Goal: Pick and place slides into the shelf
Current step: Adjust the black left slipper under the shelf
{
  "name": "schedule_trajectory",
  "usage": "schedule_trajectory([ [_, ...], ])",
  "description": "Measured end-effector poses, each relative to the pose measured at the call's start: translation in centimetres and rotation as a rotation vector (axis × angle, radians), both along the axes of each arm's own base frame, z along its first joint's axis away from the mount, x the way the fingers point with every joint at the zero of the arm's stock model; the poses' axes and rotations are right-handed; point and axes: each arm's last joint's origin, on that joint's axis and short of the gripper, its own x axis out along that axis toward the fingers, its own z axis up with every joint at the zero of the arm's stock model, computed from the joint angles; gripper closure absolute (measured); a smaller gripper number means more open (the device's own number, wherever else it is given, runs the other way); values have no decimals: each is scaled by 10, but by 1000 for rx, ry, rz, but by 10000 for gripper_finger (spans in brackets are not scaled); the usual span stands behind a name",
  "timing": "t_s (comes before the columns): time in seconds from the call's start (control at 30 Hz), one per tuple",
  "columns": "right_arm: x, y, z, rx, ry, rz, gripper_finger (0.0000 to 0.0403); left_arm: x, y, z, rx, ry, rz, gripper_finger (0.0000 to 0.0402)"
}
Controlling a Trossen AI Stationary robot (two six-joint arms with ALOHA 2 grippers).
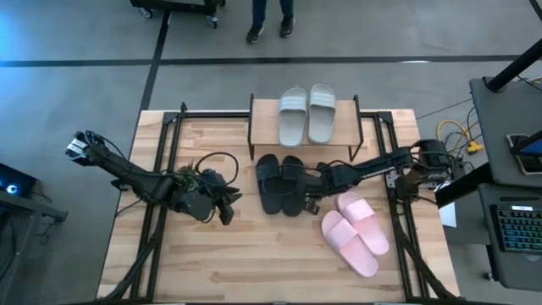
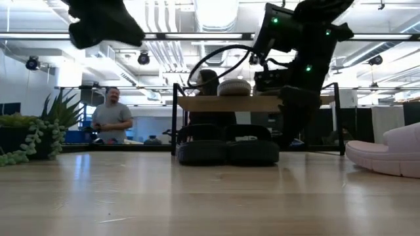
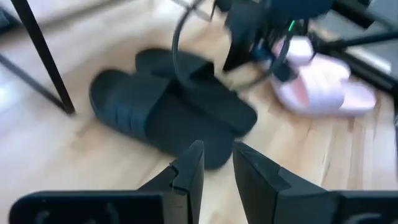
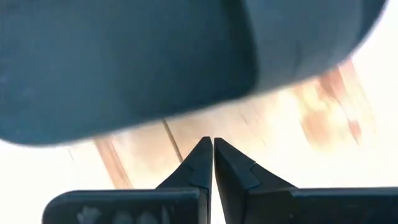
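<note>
The shelf (image 1: 262, 119) stands at the table's far middle, with the grey pair of slides (image 1: 306, 114) on its top board (image 2: 197, 103). The black pair (image 1: 279, 182) lies side by side on the table just in front of it, also seen in the low view (image 2: 226, 152). The pink pair (image 1: 356, 230) lies to their right, nearer me. My left gripper (image 1: 229, 207) hovers left of the black pair, narrowly open (image 3: 217, 155), pointing at them (image 3: 168, 112). My right gripper (image 1: 310, 203) is shut (image 4: 212, 142), just short of the right black slide's near end (image 4: 124, 56).
Black metal rails (image 1: 161, 169) run along the table's left and right sides. Bare wood (image 1: 254, 263) lies toward the near edge. A person (image 2: 111, 118) shows in the room beyond the table, and a plant stands on the table's left side.
</note>
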Motion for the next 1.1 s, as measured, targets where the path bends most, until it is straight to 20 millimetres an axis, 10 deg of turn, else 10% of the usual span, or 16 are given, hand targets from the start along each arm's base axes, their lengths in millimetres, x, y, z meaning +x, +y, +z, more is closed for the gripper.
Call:
schedule_trajectory([
  [0.3,-14,21,14,421,14,-104,394,34,-23,-54,-295,-44,-108,330],
  [1.1,0,56,15,411,-153,-124,394,129,-34,-156,-343,-126,95,330],
])
